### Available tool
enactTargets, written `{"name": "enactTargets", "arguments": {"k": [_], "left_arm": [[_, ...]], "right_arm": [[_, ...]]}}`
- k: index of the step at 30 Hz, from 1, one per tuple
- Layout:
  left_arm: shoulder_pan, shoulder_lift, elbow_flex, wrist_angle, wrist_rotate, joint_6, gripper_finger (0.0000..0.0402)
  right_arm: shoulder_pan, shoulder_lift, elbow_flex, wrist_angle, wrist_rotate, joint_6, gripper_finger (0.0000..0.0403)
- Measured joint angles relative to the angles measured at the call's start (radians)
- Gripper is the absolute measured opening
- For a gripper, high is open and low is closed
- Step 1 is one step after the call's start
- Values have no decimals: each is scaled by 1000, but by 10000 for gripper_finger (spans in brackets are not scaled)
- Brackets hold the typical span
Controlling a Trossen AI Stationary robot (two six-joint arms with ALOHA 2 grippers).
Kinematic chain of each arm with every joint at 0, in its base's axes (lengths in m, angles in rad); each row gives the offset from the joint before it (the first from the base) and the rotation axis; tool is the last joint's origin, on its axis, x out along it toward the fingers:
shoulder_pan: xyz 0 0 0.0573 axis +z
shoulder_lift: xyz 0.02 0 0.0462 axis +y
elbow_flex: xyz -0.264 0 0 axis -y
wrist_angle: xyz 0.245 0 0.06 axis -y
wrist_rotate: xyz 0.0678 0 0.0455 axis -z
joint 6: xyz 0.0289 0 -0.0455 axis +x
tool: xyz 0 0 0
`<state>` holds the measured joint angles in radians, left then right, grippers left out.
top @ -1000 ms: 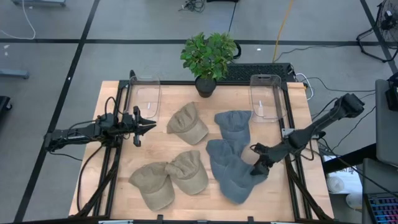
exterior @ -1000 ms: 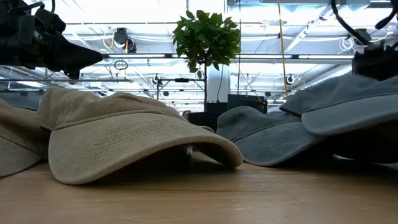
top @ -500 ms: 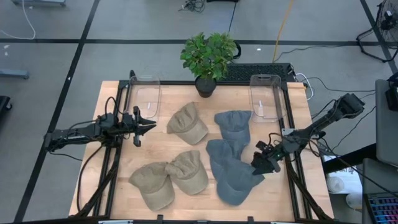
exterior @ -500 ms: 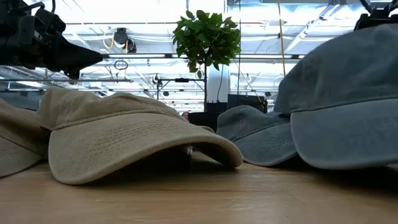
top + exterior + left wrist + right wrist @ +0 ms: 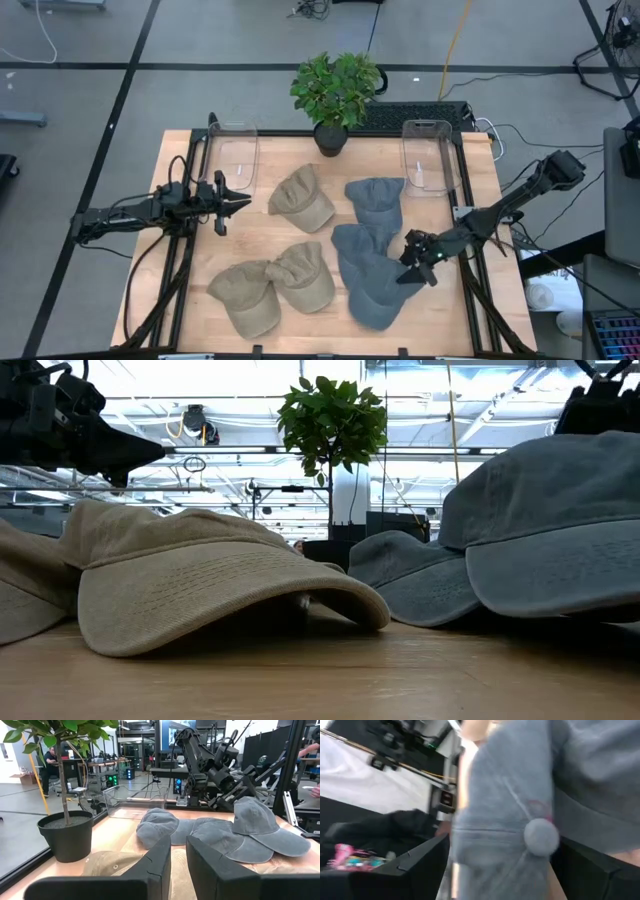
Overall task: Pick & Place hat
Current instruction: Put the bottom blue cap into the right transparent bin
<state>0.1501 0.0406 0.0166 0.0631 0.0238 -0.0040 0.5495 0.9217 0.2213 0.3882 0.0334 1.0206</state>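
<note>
- Nearest the front edge of the counter (image 5: pixel 300 335), two tan hats (image 5: pixel 275 285) lie overlapping at front left. Neither is being handled.
- Just to their right, the front grey hat (image 5: pixel 372 295) is the item to be grasped. It rests partly over a second grey hat (image 5: pixel 352 243) behind it, and in the low view its brim sits tilted up off the wood.
- Your right end effector (image 5: pixel 416 262) is at that hat's right rear edge. Its fingers stand wide across the bunched crown, with the top button between them.
- Judgement: the pick is still being lined up. The next move calls for closing the fingers on the hat, then a lift that clears the neighbouring grey hat, so it is not dragged along.
- The likely destination is the right clear bin (image 5: pixel 426 155) at the far edge, but the pictures do not confirm this.
- Your left end effector (image 5: pixel 236 200) waits over the mid-left, fingers narrowly parted on nothing.
</note>
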Motion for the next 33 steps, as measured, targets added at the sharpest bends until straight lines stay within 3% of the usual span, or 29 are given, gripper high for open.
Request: {"name": "enactTargets", "arguments": {"k": [7, 15, 19, 25, 33], "left_arm": [[0, 0, 0, 0, 0, 0, 67], [0, 0, 0, 0, 0, 0, 67], [0, 0, 0, 0, 0, 0, 67], [0, 0, 0, 0, 0, 0, 67], [0, 0, 0, 0, 0, 0, 67]], "right_arm": [[-38, 104, 24, -14, 13, 9, 318], [-82, 134, 25, 300, -138, -77, 318], [-85, 132, 28, 354, -168, -132, 318], [-85, 132, 111, 137, -169, -160, 303], [-82, 134, 380, -331, -167, -257, 277]]}}
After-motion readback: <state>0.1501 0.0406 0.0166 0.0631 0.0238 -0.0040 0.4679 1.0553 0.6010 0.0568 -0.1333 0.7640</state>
